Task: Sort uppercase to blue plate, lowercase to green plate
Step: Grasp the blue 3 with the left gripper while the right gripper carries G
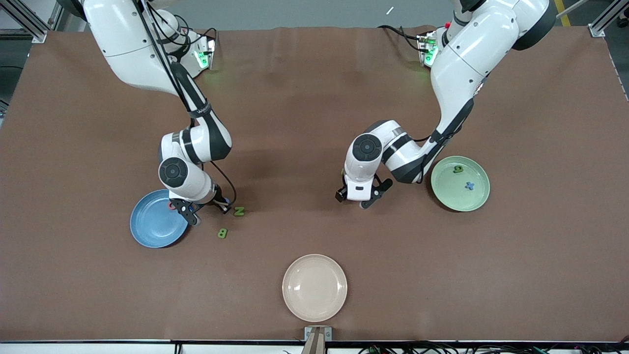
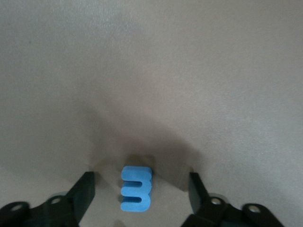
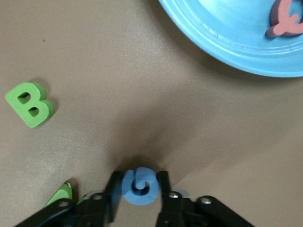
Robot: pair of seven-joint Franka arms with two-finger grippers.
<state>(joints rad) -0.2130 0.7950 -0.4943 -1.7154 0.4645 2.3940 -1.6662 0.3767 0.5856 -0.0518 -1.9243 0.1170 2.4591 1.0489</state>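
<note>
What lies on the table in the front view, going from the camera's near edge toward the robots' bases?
Cream-beige plate → green B → blue plate → green N → green plate.

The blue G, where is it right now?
The blue G sits on the table between the right gripper's closing fingers, beside the blue plate, near the green N.

The front view looks down from high across the table (image 1: 314, 98), facing both arm bases along its top edge. Each wrist view looks straight down, close to the surface. The right wrist view shares the blue plate (image 3: 236, 33) (image 1: 155, 221) and green B (image 3: 29, 104) (image 1: 222, 233) with the front view.
</note>
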